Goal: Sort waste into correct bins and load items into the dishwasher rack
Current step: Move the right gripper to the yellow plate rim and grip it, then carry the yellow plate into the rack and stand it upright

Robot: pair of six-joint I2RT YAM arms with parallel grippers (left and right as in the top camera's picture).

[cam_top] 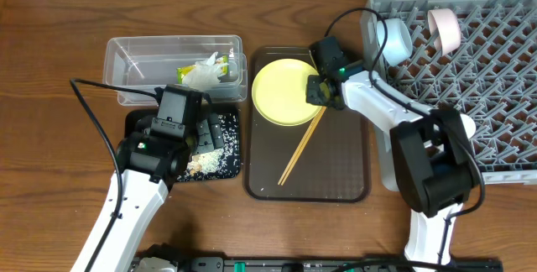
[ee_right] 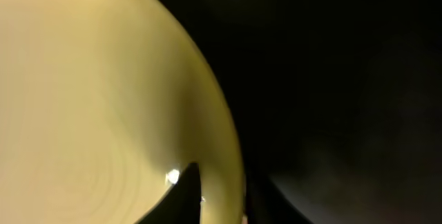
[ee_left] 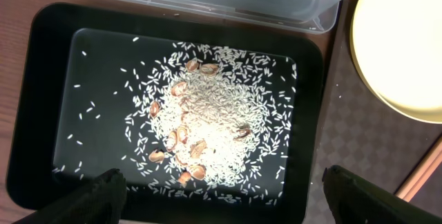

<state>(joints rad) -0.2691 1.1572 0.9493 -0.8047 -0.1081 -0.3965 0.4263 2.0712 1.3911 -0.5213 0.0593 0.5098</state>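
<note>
The round yellow plate point(cam_top: 281, 91) lies at the far end of the dark brown serving tray point(cam_top: 336, 163). My right gripper point(cam_top: 317, 91) is closing on its right rim. In the right wrist view the plate point(ee_right: 90, 99) fills the left, with its rim between the gripper point(ee_right: 217, 182) fingers. My left gripper point(cam_top: 186, 125) hangs open and empty over the black tray point(cam_top: 233, 150), which holds rice grains point(cam_top: 210, 159). They also show in the left wrist view point(ee_left: 214, 113), beyond the gripper point(ee_left: 221, 175). The green-and-white wrapper point(cam_top: 205, 72) lies in the clear tub point(cam_top: 126, 54). A light blue bowl point(cam_top: 394, 41) and pale cup point(cam_top: 445, 28) stand in the grey rack point(cam_top: 470, 87). No white bowl is in view.
Wooden chopsticks point(cam_top: 302, 146) lie slanted on the serving tray beside the plate. The clear tub point(ee_left: 207, 3) sits right behind the black tray point(ee_left: 48, 113). The rack stands against the serving tray's right side.
</note>
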